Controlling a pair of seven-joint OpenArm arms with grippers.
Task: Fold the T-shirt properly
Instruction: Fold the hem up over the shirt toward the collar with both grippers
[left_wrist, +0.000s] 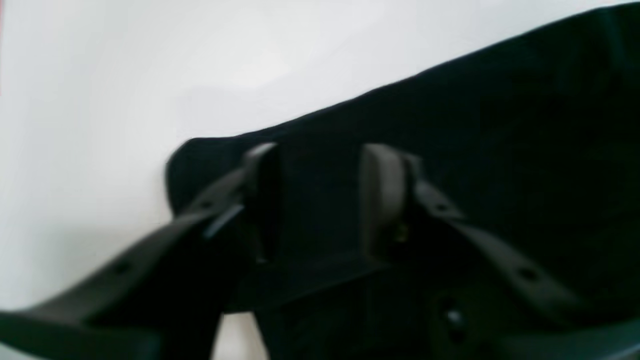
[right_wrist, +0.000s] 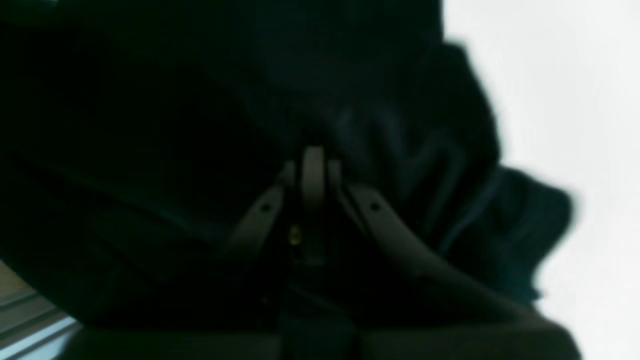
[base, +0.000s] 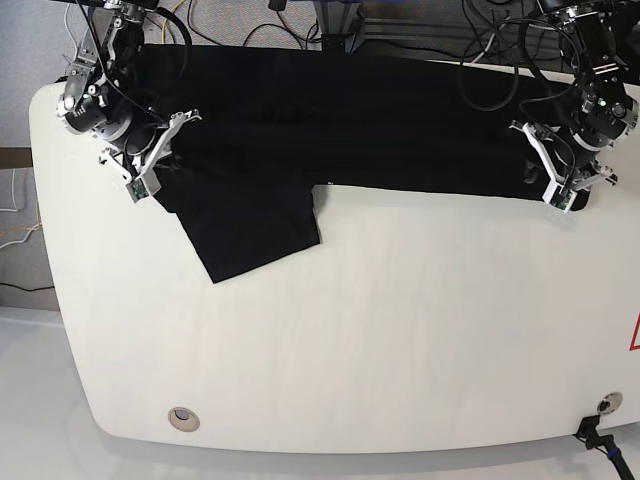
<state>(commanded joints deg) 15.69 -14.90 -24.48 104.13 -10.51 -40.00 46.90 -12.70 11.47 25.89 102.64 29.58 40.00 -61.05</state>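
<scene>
The black T-shirt (base: 350, 120) lies spread along the far side of the white table (base: 360, 330), plain side up, with one sleeve (base: 250, 225) reaching toward the front; no print shows. My left gripper (base: 530, 165) is at the shirt's right end. In the left wrist view it (left_wrist: 320, 195) is open, its fingers (left_wrist: 385, 195) apart over a corner of the cloth (left_wrist: 500, 125). My right gripper (base: 172, 140) is at the shirt's left end. In the right wrist view it (right_wrist: 314, 160) is shut, with bunched cloth (right_wrist: 450, 165) around its tips.
Cables (base: 300, 20) and a metal frame (base: 340, 15) run behind the table's far edge. A round hole (base: 183, 418) sits near the front left corner and a connector (base: 600, 405) near the front right. A red mark (base: 635, 330) is at the right edge.
</scene>
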